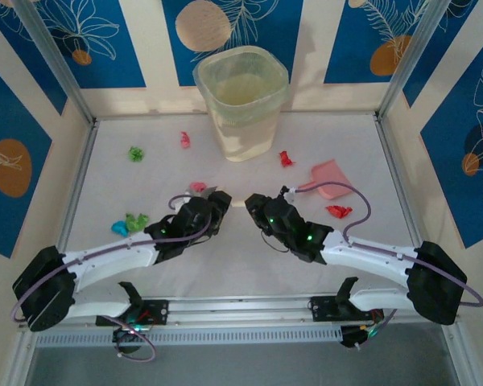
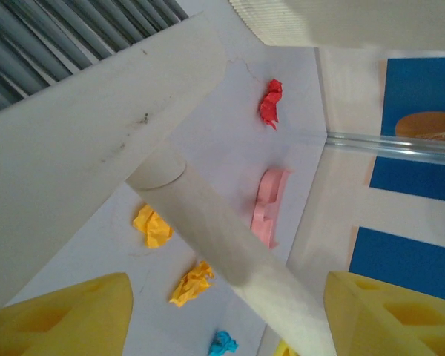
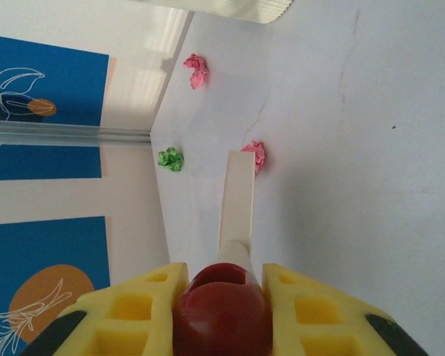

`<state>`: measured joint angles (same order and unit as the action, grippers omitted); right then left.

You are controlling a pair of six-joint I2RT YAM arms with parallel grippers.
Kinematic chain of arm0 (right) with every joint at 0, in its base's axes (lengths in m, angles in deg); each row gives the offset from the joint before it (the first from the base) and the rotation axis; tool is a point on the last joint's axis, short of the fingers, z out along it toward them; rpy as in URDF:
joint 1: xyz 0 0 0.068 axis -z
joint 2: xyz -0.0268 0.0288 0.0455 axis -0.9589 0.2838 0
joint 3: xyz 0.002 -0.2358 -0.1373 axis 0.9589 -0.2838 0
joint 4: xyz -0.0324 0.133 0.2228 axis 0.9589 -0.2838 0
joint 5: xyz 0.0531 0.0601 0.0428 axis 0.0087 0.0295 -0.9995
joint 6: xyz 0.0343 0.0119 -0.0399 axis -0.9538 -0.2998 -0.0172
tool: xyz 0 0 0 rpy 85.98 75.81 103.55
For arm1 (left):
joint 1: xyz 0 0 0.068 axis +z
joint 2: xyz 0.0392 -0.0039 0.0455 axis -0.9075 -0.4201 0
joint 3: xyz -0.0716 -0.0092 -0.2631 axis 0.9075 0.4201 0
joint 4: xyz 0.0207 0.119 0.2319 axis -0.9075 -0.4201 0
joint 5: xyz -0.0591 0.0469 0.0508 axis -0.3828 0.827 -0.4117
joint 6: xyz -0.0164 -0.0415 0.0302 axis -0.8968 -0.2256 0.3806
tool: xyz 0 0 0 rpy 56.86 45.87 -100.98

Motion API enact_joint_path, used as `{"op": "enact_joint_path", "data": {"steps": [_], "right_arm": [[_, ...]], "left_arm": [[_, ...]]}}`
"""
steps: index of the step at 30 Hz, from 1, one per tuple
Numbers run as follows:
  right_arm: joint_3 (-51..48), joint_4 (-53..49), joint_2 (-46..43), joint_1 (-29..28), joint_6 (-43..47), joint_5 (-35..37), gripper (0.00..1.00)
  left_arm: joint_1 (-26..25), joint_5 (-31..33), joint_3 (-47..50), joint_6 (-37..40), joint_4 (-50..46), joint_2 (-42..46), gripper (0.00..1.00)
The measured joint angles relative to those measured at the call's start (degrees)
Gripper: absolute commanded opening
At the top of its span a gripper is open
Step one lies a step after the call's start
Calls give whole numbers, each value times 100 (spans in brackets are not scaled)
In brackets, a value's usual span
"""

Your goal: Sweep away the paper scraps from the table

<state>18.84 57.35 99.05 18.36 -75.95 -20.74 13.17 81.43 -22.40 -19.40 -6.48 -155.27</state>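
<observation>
Paper scraps [image 1: 135, 221] loose all over the bench [image 1: 153, 181]. Seen from above: green wad [image 1: 137, 219] and cyan wad [image 1: 119, 228] side by side near the left arm; second green wad [image 1: 136, 153] and a red-pink wad [image 1: 185, 139] farther back on the left; pink wad [image 1: 197, 187] just beyond the left pincer [image 1: 220, 199]; red wad [image 1: 286, 158] just right of the translucent bin [image 1: 241, 100]; another red wad [image 1: 338, 211] near the right arm, in front of the pink dustpan [image 1: 332, 178]. Bin upright at the back centre; dustpan flat on the bench to its right.

Right pincer [image 3: 222, 278] clamped shut on the dark red end [image 3: 222, 315] of a cream handle [image 3: 237, 200]. Handle stretched away from the fingers over the bench, far tip just beside a pink wad; touching or not, impossible to tell. Tips of the two pincers nearly meeting at mid-bench in the overhead view.

Left pincer open: yellow fingers [image 2: 67, 319] well apart, pale rod [image 2: 230, 252] slanting through the gap, close to one finger, clear of the other. Broad pale slab [image 2: 96, 141] across the upper left of that wrist view, too close to identify. Beyond the rod, on the bench: two yellow wads [image 2: 152, 226], a cyan wad, a red wad and the dustpan.
</observation>
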Motion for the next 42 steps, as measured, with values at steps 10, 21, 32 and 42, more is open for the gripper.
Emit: {"op": "enact_joint_path", "data": {"steps": [10, 21, 32, 42], "right_arm": [[-273, 424, 0, -39, -17, 42, 0], [-345, 1064, 396, -251, 175, 15, 0], [-304, 1178, 411, -374, 133, 52, 2], [212, 96, -79, -105, 2247, -1530, 81]], "left_arm": [[144, 28, 0, -219, 468, -260, 61], [249, -162, -4, -323, 686, -737, 43], [361, -59, -50, -643, 887, -647, 0], [695, -157, -308, 588, -719, 107, 0]]}}
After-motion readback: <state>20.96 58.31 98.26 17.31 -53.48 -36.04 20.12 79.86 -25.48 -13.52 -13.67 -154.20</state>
